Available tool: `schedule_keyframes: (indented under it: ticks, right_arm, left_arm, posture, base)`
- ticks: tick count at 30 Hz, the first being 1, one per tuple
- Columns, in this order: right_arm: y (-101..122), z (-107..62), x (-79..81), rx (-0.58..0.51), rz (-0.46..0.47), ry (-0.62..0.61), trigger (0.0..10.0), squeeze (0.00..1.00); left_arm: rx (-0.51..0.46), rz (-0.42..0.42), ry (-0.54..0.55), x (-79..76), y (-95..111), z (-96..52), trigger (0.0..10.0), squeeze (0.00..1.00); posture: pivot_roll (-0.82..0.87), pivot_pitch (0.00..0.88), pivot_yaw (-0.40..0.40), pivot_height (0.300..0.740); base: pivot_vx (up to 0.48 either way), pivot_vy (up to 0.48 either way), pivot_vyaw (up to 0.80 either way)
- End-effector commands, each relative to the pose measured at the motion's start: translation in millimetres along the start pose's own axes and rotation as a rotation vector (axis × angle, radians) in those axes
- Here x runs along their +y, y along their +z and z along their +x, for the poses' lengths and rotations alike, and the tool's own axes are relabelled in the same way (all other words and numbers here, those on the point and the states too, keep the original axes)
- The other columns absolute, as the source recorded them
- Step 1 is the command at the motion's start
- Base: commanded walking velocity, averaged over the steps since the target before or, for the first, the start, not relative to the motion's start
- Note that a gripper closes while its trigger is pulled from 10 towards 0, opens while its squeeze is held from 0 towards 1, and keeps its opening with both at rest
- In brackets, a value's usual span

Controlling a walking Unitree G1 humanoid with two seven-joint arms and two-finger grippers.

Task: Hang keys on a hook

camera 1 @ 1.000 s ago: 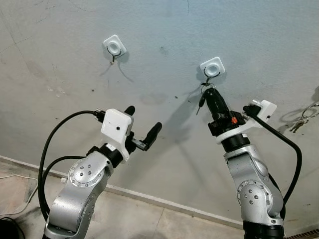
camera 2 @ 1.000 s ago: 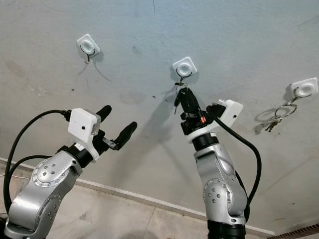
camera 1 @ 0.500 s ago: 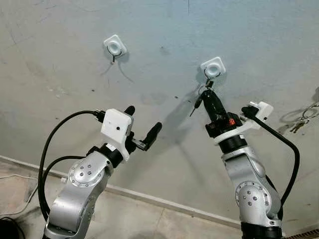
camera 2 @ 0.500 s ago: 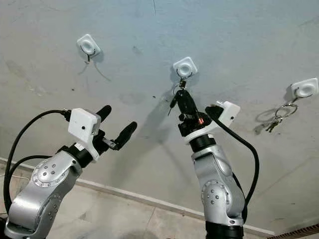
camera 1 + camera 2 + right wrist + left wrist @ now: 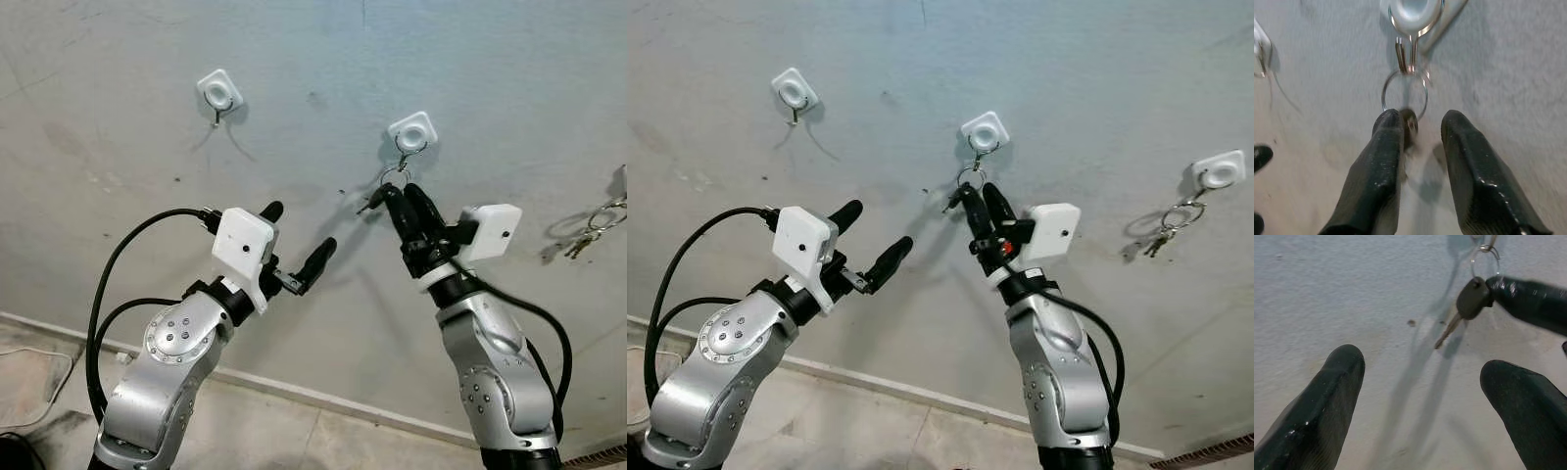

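— Right gripper [image 5: 1418, 125]: raised to the wall [image 5: 118, 108], fingers parted, nothing clamped. One finger [image 5: 1382, 161] touching the key's dark head, the other standing clear.
— And the key [image 5: 1469, 301]?
— Dangling from its ring [image 5: 1404, 94], ring threaded over the middle hook [image 5: 412, 134], just above the fingertips. Seemingly hung already.
— Left gripper [image 5: 297, 245]?
— Spread wide and empty, held near the wall, well apart from the hook.
— Handling?
— Probably light: one small key, a thin wire ring. Stiff metal, likely slick, free to swing at a nudge. Hardly fragile.
— Where to grip, if needed again?
— Best on the dark plastic head: broader and flatter than ring or blade. Ring too thin for those long fingers, probably.
— Anything else nearby?
— A bare hook [image 5: 218, 93] off to the left; another key bunch [image 5: 1161, 235] hanging on the right-hand hook [image 5: 1220, 172].
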State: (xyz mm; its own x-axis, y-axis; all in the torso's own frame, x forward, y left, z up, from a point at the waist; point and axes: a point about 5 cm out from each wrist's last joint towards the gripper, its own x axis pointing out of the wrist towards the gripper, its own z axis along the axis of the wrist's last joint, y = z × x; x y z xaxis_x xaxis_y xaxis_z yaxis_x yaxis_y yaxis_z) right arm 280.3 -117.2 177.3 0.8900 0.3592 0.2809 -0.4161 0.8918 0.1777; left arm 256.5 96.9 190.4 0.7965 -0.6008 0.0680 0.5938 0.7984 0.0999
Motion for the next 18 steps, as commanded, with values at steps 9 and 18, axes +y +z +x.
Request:
schedule_keyframes:
  ticks: [9,18]
  right_arm:
    - [-29,-6.0,2.0,0.120,-0.070,0.009,10.0,1.00]
    - [-22,-13.0,-4.3,0.129,-0.170,-0.056,10.0,1.00]
  left_arm:
    - [0.025,0.016,-0.008,-2.2,-6,-3.2,10.0,0.00]
    - [0.093,0.008,0.126,12.0,-24,-9.6,10.0,0.00]
  posture:
    - [0.25,0.052,-0.048,0.740]
    - [0.23,0.051,-0.059,0.740]
  base:
    - [0.000,0.000,0.00]
    - [0.000,0.000,0.00]
